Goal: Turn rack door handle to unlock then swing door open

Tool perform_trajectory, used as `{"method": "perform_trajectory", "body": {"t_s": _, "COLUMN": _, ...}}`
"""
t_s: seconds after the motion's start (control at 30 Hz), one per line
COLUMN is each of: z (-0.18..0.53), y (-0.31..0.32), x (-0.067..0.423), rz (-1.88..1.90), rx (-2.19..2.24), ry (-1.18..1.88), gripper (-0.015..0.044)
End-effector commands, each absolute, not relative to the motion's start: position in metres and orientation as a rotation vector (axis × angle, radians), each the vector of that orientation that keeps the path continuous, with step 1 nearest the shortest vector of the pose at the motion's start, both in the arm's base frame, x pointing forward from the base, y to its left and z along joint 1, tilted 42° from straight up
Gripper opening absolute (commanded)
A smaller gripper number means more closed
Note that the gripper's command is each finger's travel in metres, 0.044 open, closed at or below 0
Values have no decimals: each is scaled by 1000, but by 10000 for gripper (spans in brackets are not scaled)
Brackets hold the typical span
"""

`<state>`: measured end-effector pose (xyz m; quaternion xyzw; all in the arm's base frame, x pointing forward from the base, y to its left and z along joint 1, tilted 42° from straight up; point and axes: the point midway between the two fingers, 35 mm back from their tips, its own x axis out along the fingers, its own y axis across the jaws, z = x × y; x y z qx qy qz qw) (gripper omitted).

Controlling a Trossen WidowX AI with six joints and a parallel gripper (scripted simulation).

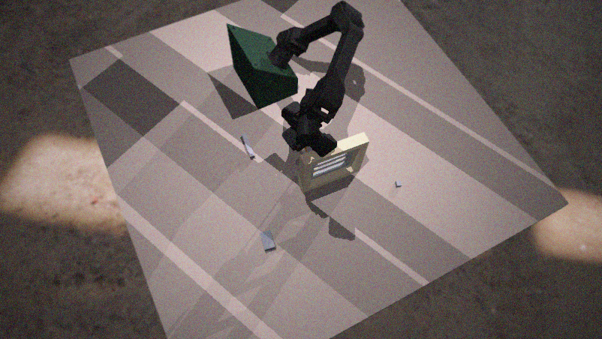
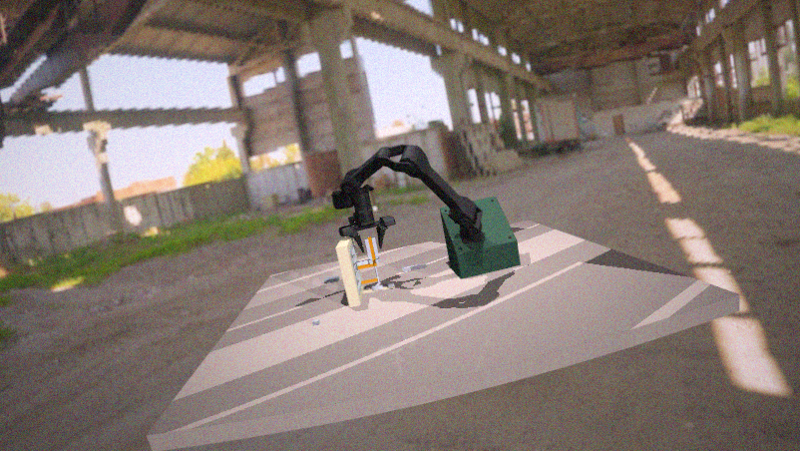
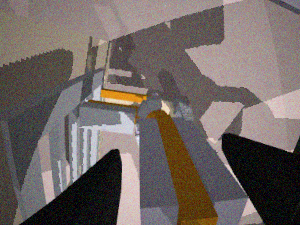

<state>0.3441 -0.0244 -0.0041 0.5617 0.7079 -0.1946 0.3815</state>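
Observation:
The cream door frame (image 1: 353, 142) (image 2: 348, 274) stands upright on the table. The slatted door (image 2: 366, 280) (image 3: 90, 149) is shut, flush in it. The upright handle, grey with an orange stripe (image 3: 182, 174), also shows as a white and orange piece (image 2: 370, 243) in the exterior view. My gripper (image 2: 370, 248) (image 3: 171, 148) points down and is open, one finger on each side of the handle, with gaps visible in the wrist view. In the top view the gripper's body hides the handle and fingertips. The handle's turn angle is unclear.
The arm rises from a green block (image 1: 274, 79) (image 2: 487, 251) on the table (image 1: 421, 168) (image 2: 392, 358). Small blue-grey pieces lie around the frame: a long one (image 1: 248, 147), a flat one (image 1: 268, 241) and a tiny one (image 1: 398, 184) (image 2: 315, 321).

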Motion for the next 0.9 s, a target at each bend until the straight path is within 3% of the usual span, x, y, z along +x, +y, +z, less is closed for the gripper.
{"method": "perform_trajectory", "body": {"t_s": 0.0, "z": -4, "y": -23, "x": 344, "rz": -270, "rx": 1273, "ry": 1802, "gripper": 288}}
{"method": "perform_trajectory", "body": {"t_s": 0.87, "z": -5, "y": -23, "x": 344, "rz": 788, "rx": 322, "ry": 1465, "gripper": 288}}
